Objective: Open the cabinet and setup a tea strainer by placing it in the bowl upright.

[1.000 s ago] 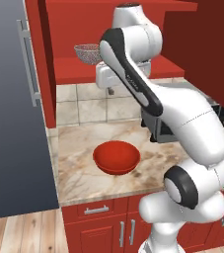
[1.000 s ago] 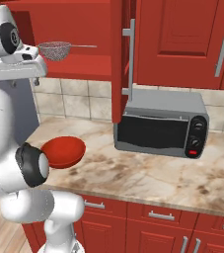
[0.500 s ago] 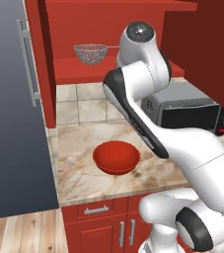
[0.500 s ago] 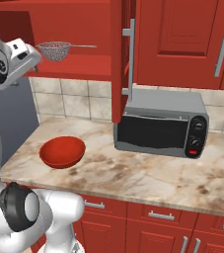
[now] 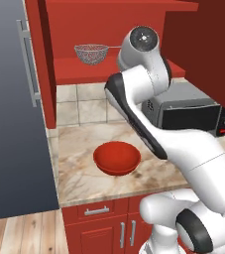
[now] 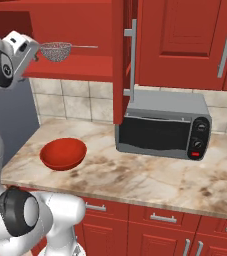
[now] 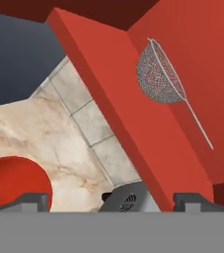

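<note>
The cabinet (image 5: 79, 73) stands open, its door (image 6: 120, 70) swung out over the microwave. On its lower shelf lies the tea strainer (image 5: 90, 53), a grey mesh cup whose thin handle points right (image 6: 56, 51). My gripper (image 6: 31, 53) hangs just left of the strainer at shelf height, apart from it. In the hand view its fingertips (image 7: 32, 201) stand wide open with nothing between them (image 7: 112, 202); the strainer (image 7: 158, 79) lies ahead at the upper right. The red bowl (image 5: 117, 158) sits empty on the counter below (image 6: 63, 153).
A silver microwave (image 6: 162, 125) stands on the marble counter (image 6: 150, 175) right of the bowl, under the open door's bar handle (image 6: 133, 55). A tall dark fridge (image 5: 15, 124) walls off the counter's left end. Shut red cupboards (image 6: 185, 40) hang further right.
The arm has swung down, its elbow sinking to stand lower. The hand has risen slightly beside the shelf. Strainer and bowl have not moved.
</note>
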Tool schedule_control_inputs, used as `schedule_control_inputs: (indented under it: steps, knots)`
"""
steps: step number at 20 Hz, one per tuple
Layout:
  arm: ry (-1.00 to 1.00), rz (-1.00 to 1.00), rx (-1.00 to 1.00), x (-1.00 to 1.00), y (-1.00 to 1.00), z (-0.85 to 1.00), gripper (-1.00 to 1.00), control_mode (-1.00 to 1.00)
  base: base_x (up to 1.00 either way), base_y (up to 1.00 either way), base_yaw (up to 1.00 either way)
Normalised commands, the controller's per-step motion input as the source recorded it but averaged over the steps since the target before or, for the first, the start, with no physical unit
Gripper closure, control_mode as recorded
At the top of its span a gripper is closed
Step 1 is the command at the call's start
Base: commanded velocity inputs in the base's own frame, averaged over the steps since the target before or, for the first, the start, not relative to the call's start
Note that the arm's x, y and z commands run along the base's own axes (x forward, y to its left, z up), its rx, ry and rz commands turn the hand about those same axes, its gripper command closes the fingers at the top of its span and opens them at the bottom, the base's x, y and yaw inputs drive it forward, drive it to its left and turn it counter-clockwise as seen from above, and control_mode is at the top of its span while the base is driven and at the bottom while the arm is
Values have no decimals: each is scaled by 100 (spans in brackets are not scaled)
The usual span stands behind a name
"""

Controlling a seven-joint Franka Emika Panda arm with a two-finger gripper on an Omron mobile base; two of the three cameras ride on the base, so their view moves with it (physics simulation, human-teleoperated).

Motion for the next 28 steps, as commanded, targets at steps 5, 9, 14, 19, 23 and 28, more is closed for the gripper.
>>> schedule_control_inputs:
  steps: [5,9,14,19,23,28]
  knots:
    - [0,-16,0,45,-10,-5,-100,-100,0,0,0]
    - [-8,-9,8,10,0,4,-100,-100,0,0,0]
    - [-4,-4,1,23,13,3,-100,-100,0,0,0]
    - [-3,0,-9,25,14,2,-100,-100,0,0,0]
    - [-8,0,-21,17,18,9,-100,-100,0,0,0]
    - [-1,0,-20,10,14,11,-100,-100,0,0,0]
